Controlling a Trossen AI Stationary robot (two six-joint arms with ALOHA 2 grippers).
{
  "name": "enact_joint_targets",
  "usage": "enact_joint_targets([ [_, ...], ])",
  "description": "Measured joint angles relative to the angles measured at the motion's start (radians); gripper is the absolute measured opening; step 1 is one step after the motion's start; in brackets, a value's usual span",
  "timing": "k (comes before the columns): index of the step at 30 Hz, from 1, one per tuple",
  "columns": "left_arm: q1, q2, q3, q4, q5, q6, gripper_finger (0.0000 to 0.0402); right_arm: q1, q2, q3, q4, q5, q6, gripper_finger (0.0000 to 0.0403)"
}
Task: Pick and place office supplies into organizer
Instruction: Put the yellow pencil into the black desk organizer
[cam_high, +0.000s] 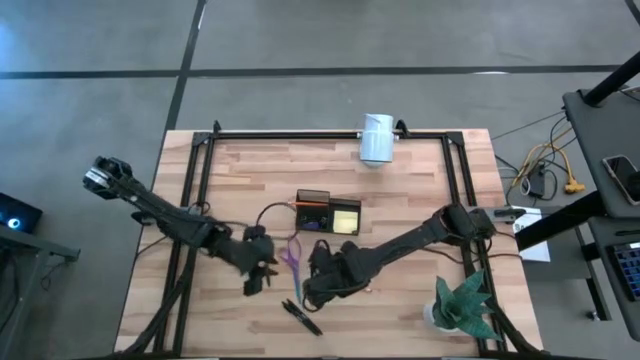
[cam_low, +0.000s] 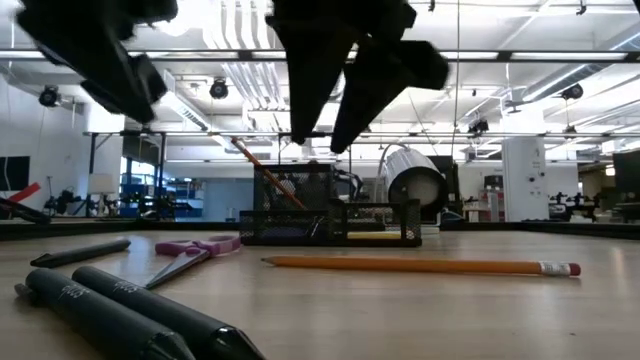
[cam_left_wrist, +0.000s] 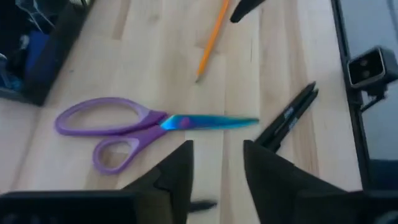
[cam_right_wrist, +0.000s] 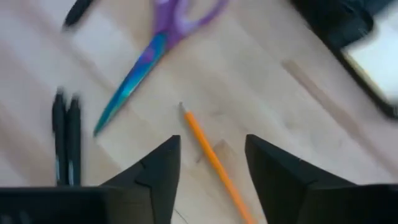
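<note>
The black organizer (cam_high: 316, 212) stands at the table's middle with a yellow sticky-note pad (cam_high: 347, 217) in its right part; it also shows in the low view (cam_low: 330, 222). Purple-handled scissors (cam_high: 292, 258) lie flat on the table in front of it. Two black pens (cam_high: 302, 316) lie side by side near the front edge. An orange pencil (cam_right_wrist: 214, 163) lies on the wood. My right gripper (cam_right_wrist: 212, 143) is open above the pencil, clear of the table (cam_low: 330, 125). My left gripper (cam_left_wrist: 217, 163) is open, left of the scissors (cam_left_wrist: 149, 121), and holds nothing.
A white cylinder (cam_high: 378, 138) lies at the far edge. A green spiky plant (cam_high: 462, 305) stands at the near right corner. Black frame rails (cam_high: 200, 190) run along the table's sides and back. A small camera (cam_left_wrist: 370, 65) sits past the pens.
</note>
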Motion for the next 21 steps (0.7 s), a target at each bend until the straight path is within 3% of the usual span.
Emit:
enact_joint_targets([
  [3,0.054,0.049,0.000,0.079,0.078,0.004,0.0070,0.016,0.000,0.000,-0.025,-0.002,0.206,0.0133],
  [7,0.072,0.115,0.000,0.274,0.179,0.144,0.0010,0.080,0.000,0.003,-0.041,-0.023,0.241,0.0075],
  [12,0.050,0.195,0.009,0.398,0.197,0.423,0.0023,0.199,-0.001,0.023,-0.238,-0.040,0.312,0.0047],
  [18,0.075,0.309,0.032,0.404,0.201,0.446,0.0019,0.306,-0.001,0.027,-0.373,-0.135,0.590,0.0044],
  [21,0.087,0.364,0.050,0.411,0.201,0.457,0.0003,0.334,-0.001,0.014,-0.372,-0.134,0.577,0.0039],
])
